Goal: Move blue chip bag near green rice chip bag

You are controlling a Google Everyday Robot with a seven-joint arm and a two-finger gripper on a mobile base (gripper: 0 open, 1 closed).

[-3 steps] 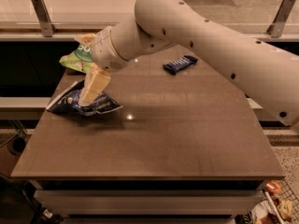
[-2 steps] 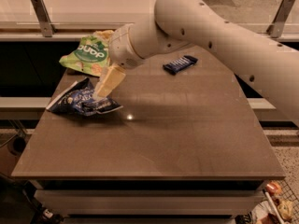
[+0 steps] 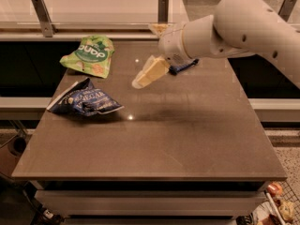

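The table (image 3: 187, 139) carries both bags by its left edge. My arm (image 3: 248, 22) reaches in from the right, over the far half. The green bag (image 3: 89, 55) lies at the far left corner. The blue bag (image 3: 86, 100) lies just in front of it, near but not touching. The gripper (image 3: 138, 82) hangs above the far part of the table, apart from both bags. It holds nothing, and it is open. I judge the task done, or almost.
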